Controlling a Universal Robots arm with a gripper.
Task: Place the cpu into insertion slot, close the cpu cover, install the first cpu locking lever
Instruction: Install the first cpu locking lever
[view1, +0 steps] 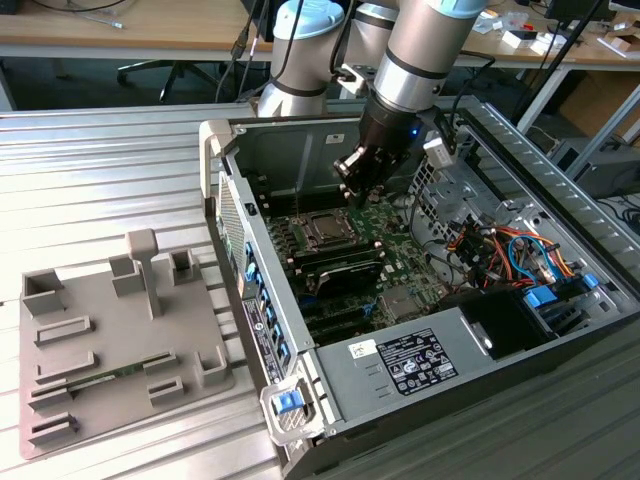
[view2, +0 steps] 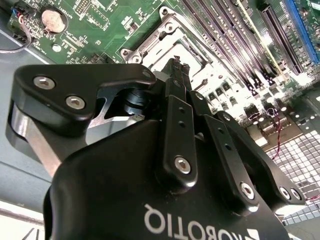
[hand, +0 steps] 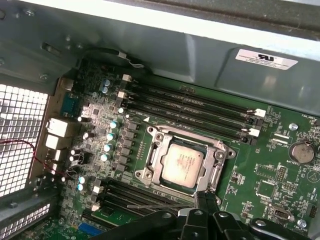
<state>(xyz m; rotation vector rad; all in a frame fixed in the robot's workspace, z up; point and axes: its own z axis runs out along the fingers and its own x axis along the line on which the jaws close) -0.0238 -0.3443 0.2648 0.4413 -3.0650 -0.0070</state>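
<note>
Your claw (view2: 176, 65) looks pinched narrow with nothing in it, hovering just above the cpu cover (hand: 186, 161), which already sits down over the cpu (hand: 182, 165) in the insertion slot, so I'd go gently around that frame edge.

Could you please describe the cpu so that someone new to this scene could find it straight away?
Start at the open computer case and find the green motherboard on its floor. Near the long black memory slots sits a square metal cover, and the cpu lies inside its cut-out. It is the one plain, pale silvery square there, just ahead of the gripper.
</note>
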